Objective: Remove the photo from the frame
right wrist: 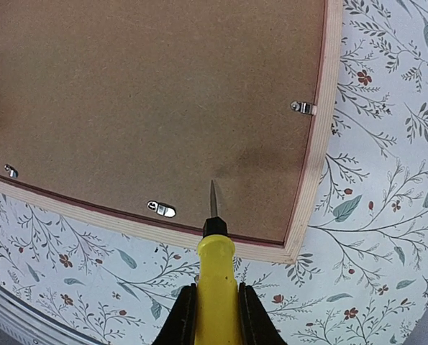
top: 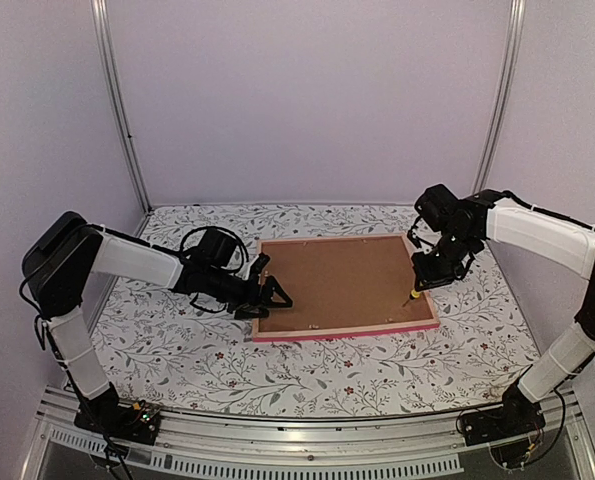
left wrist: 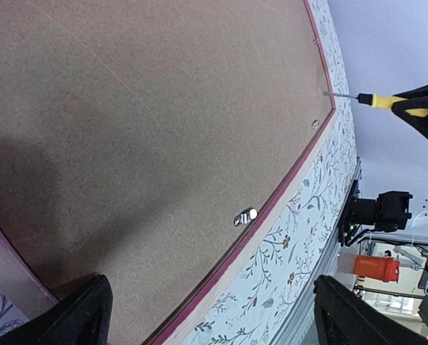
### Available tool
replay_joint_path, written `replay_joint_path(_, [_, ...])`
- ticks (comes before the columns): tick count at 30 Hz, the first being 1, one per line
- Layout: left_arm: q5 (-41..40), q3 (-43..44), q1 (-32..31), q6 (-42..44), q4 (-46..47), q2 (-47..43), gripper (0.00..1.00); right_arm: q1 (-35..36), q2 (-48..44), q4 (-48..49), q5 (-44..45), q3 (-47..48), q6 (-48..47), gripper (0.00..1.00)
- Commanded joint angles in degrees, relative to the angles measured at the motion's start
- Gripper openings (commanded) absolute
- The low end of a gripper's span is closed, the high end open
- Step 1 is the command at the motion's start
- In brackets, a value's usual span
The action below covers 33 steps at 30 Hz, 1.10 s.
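Observation:
The frame (top: 347,332) lies face down mid-table, its pink edge along the near side. The brown backing board (top: 337,280) fills it, so the photo is hidden. Small metal clips (right wrist: 161,209) hold the board at the rim. My left gripper (top: 274,283) is open and empty at the frame's near left corner; in the left wrist view (left wrist: 214,316) its fingers straddle the frame's near edge (left wrist: 271,208). My right gripper (right wrist: 215,316) is shut on a yellow-handled screwdriver (right wrist: 217,273), whose tip hangs over the board near the frame's near right corner (right wrist: 321,144). The right gripper also shows from above (top: 432,275).
A floral cloth (top: 177,350) covers the table. An aluminium rail (top: 307,435) runs along the near edge. Pale enclosure walls with metal posts (top: 117,100) stand at the back and sides. More clips show along the frame's rim (left wrist: 245,215) (right wrist: 301,107).

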Motion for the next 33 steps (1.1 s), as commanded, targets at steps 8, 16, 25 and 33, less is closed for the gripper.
replay_joint_path(8, [-0.9, 0.4, -0.1, 1.6, -1.0, -0.5, 0.99, -2.4, 0.9, 2.2, 9.5, 0.6, 3.7, 0.0])
replay_joint_path(16, [-0.7, 0.1, 0.3, 2.1, -1.0, -1.1, 0.99, -2.4, 2.1, 5.4, 11.9, -1.2, 5.8, 0.0])
replay_joint_path(25, [-0.7, -0.6, 0.8, 2.4, -1.0, -1.8, 0.99, -2.5, 3.9, 8.3, 13.6, -2.1, 6.8, 0.0])
replay_joint_path(33, [-0.7, -1.1, 1.0, 2.4, -1.0, -2.0, 0.99, -2.4, 5.8, 9.2, 15.9, -1.5, 6.7, 0.0])
